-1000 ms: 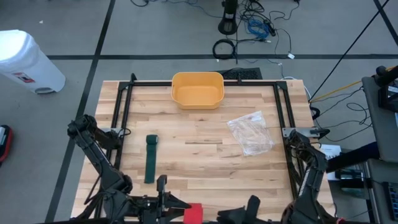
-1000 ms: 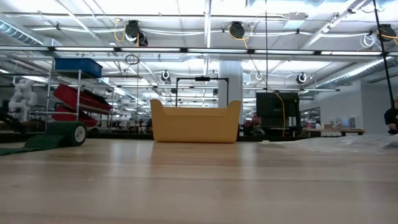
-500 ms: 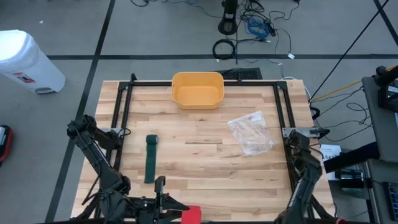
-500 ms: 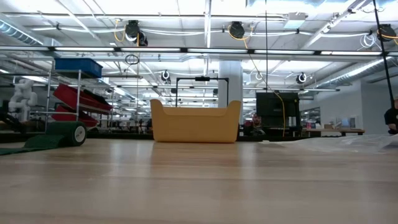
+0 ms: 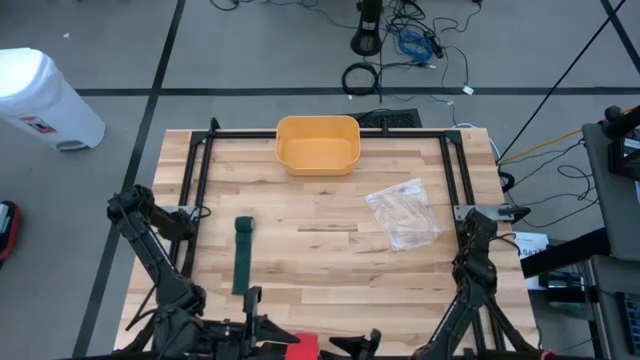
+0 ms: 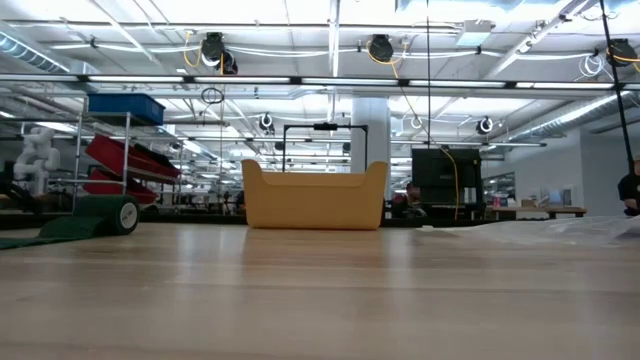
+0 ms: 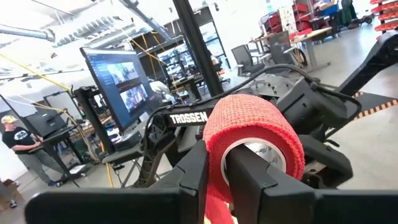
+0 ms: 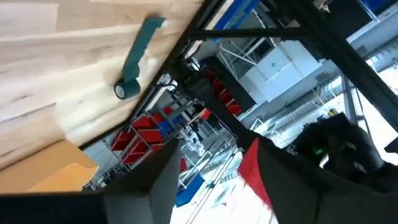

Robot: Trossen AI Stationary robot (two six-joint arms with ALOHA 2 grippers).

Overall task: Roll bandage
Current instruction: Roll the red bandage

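Butcher-block planks filled the high view, where you had the wooden table (image 5: pixel 330 270) framed in black rails, a yellow bin (image 5: pixel 317 144) at 12 o'clock, a clear plastic bag (image 5: pixel 403 214) toward 3 o'clock and a green bandage (image 5: pixel 242 254) lying partly unrolled toward 8 o'clock. Both arms crowded the 6 o'clock edge, with a red bandage roll (image 5: pixel 304 346) just showing between them.

Level with the tabletop, the low view showed neither gripper to you, only the bin (image 6: pixel 314 197) against the workshop behind, the green roll (image 6: pixel 122 214) at 9 o'clock and the bag's film (image 6: pixel 560 228) at 3 o'clock.

From your left wrist, the left gripper (image 7: pixel 219 174) was clamped on the red roll (image 7: pixel 254 135), one finger through its core and one outside the wall.

From your right wrist, the right gripper (image 8: pixel 211 168) stood parted and empty, a loose red tail (image 8: pixel 254 169) hanging between its fingers and the green bandage (image 8: pixel 135 58) well beyond.

The roll looked light, soft and crushable, its crepe self-clinging rather than slippery; you would likely do best pinching the free tail near its end while the core grip stayed gentle.
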